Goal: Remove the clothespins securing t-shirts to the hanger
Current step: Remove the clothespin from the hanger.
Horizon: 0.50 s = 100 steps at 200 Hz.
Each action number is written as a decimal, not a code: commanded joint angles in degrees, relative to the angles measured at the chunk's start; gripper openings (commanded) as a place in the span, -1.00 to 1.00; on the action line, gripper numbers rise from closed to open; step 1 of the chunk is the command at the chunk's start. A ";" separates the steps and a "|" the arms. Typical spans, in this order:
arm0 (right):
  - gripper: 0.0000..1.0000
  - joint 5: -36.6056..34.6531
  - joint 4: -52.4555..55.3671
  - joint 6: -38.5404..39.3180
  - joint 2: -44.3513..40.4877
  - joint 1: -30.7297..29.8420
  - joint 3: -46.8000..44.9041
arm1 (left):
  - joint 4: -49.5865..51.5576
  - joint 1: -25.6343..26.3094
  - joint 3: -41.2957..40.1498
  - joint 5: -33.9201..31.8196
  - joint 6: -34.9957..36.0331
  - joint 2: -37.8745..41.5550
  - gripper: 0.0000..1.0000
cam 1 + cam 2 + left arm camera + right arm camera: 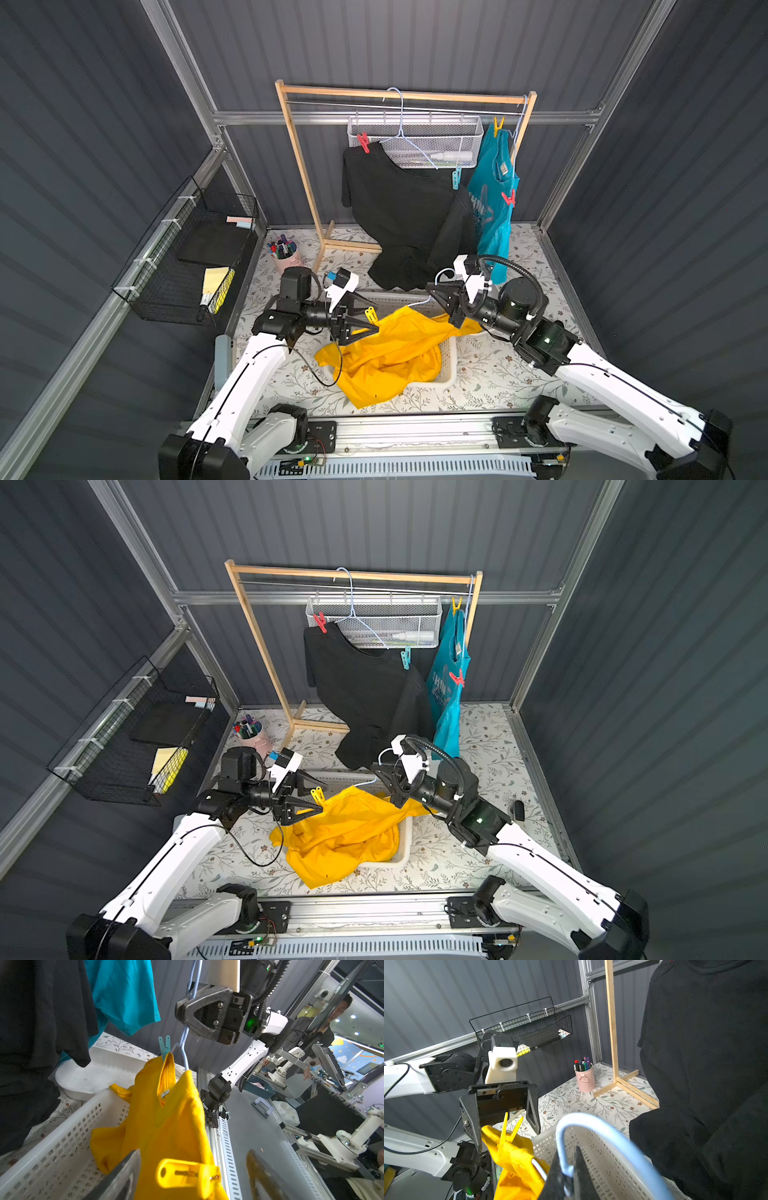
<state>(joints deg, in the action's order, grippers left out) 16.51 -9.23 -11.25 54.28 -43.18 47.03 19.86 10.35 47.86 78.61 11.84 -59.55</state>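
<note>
My left gripper (372,318) stands with its jaws wide on either side of the yellow clothespin (187,1174), which is clipped to the near-left shoulder of the mustard-yellow t-shirt (390,353). In the left wrist view I see a gap between each finger and the peg, so nothing is held. My right gripper (184,1009) is clamped tight on the wire of the light-blue hanger (612,1130), holding it over the white basket (451,365) mid-table. The shirt droops from the hanger into the basket and over its near-left rim. A teal clothespin (165,1047) pins the shirt's other shoulder to that hanger. At the far side, the black t-shirt (399,208) hangs on the wooden rack (298,166) with a red clothespin (363,142) and a second teal clothespin (456,176). To its right, the teal t-shirt (494,224) carries a second yellow clothespin (498,126) and a second red clothespin (509,197).
</note>
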 commanded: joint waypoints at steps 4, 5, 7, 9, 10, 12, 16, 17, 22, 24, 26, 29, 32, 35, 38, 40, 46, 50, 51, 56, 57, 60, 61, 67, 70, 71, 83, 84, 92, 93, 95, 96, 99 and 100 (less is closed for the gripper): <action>-1.00 0.65 -0.98 1.71 -1.45 -0.16 -0.31 | 1.14 -0.28 1.40 4.56 1.61 -0.60 0.44; -1.00 0.68 -0.97 1.69 -1.46 -0.16 -0.33 | 1.15 -0.26 1.38 4.64 1.57 -0.63 0.43; -1.00 0.64 -0.92 1.78 -1.52 -0.20 -0.35 | 1.13 -0.25 1.37 4.69 1.47 -0.69 0.42; -1.00 0.67 -0.95 1.83 -1.54 -0.16 -0.35 | 1.14 -0.29 1.43 4.71 1.33 -0.73 0.41; -1.00 0.69 -0.96 1.83 -1.59 -0.16 -0.35 | 1.10 -0.31 1.40 4.71 1.30 -0.74 0.40; -1.00 0.58 -0.92 1.91 -1.62 -0.15 -0.36 | 1.03 -0.26 1.44 4.71 1.16 -0.85 0.39; -1.00 0.57 -0.88 1.97 -1.70 -0.15 -0.36 | 0.90 -0.28 1.37 4.66 0.91 -1.04 0.36; -1.00 0.55 -0.87 1.99 -1.71 -0.15 -0.36 | 0.85 -0.30 1.37 4.69 0.87 -1.07 0.35; -1.00 0.46 -0.86 2.08 -1.72 -0.15 -0.42 | 0.80 -0.32 1.37 5.00 0.74 -1.20 0.32; -1.00 0.45 -0.87 2.10 -1.72 -0.15 -0.44 | 0.80 -0.28 1.36 5.11 0.69 -1.32 0.30; -1.00 0.43 -0.87 2.15 -1.72 -0.17 -0.44 | 0.84 -0.27 1.41 5.21 0.68 -1.39 0.29; -1.00 0.33 -0.83 2.25 -1.65 -0.17 -0.44 | 0.87 -0.27 1.39 5.46 0.65 -1.44 0.27; -1.00 0.28 -0.87 2.34 -1.59 -0.15 -0.38 | 0.99 -0.25 1.52 5.46 0.65 -1.63 0.25; -1.00 0.20 -0.87 2.41 -1.55 -0.15 -0.34 | 1.10 -0.25 1.49 5.45 0.69 -1.74 0.22; -1.00 0.21 -0.86 2.49 -1.41 -0.16 -0.35 | 1.19 -0.32 1.59 5.50 0.69 -1.79 0.20; -1.00 0.13 -0.87 2.53 -1.38 -0.15 -0.29 | 1.22 -0.22 1.62 5.48 0.64 -1.80 0.18; -1.00 0.19 -0.79 2.63 -1.24 -0.15 -0.22 | 1.37 -0.26 1.65 5.58 0.71 -2.05 0.12; -1.00 0.23 -0.79 2.71 -1.13 -0.15 -0.18 | 1.41 -0.24 1.74 5.71 0.78 -2.08 0.08; -1.00 0.21 -0.79 2.72 -1.12 -0.15 -0.18 | 1.41 -0.29 1.73 5.74 0.75 -2.07 0.07; -1.00 0.29 -0.70 2.72 -0.97 -0.15 -0.09 | 1.48 -0.25 1.71 5.71 0.82 -2.19 0.03; -1.00 0.28 -0.70 2.72 -0.95 -0.15 -0.09 | 1.49 -0.25 1.76 5.69 0.82 -2.17 0.03; -1.00 0.28 -0.70 2.72 -0.89 -0.15 -0.05 | 1.50 -0.29 1.85 5.82 0.82 -2.21 0.00; -1.00 0.27 -0.70 2.72 -0.87 -0.15 -0.03 | 1.50 -0.31 1.87 5.84 0.82 -2.27 0.00; -1.00 0.37 -0.69 2.72 -0.78 -0.16 0.00 | 1.50 -0.30 1.89 5.94 0.82 -2.30 -0.04; -1.00 0.41 -0.70 2.72 -0.76 -0.20 0.00 | 1.49 -0.25 1.89 6.04 0.93 -2.32 -0.06; -1.00 0.43 -0.70 2.76 -0.67 -0.17 0.00 | 1.49 -0.25 1.85 6.14 0.92 -2.24 -0.07; -1.00 0.43 -0.70 2.63 -0.41 -0.15 0.00 | 1.44 -0.30 1.97 6.19 0.89 -2.16 -0.15; -1.00 0.49 -0.70 2.63 -0.41 -0.15 0.00 | 1.47 -0.27 1.97 6.20 0.94 -2.15 -0.16; -1.00 0.45 -0.70 2.62 -0.27 -0.15 0.00 | 1.41 -0.27 1.98 6.16 1.00 -2.06 -0.22; -1.00 0.45 -0.70 2.63 -0.25 -0.20 0.00 | 1.41 -0.30 1.98 6.14 1.00 -2.02 -0.22; -1.00 0.47 -0.70 2.63 -0.21 -0.16 0.00 | 1.41 -0.26 1.98 6.15 1.00 -2.05 -0.24; -1.00 0.46 -0.70 2.63 -0.18 -0.16 0.00 | 1.41 -0.29 1.98 6.13 1.04 -2.06 -0.24; -1.00 0.30 -0.58 2.63 -0.15 -0.16 0.04 | 1.41 -0.31 1.98 6.13 1.02 -2.06 -0.26; -1.00 0.24 -0.55 2.63 -0.10 -0.16 0.06 | 1.41 -0.32 1.98 6.08 0.97 -2.06 -0.27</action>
<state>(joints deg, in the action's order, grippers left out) 16.43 -8.49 -9.54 53.93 -43.18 47.03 20.58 10.35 47.92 83.18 12.23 -61.65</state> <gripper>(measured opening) 0.085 0.397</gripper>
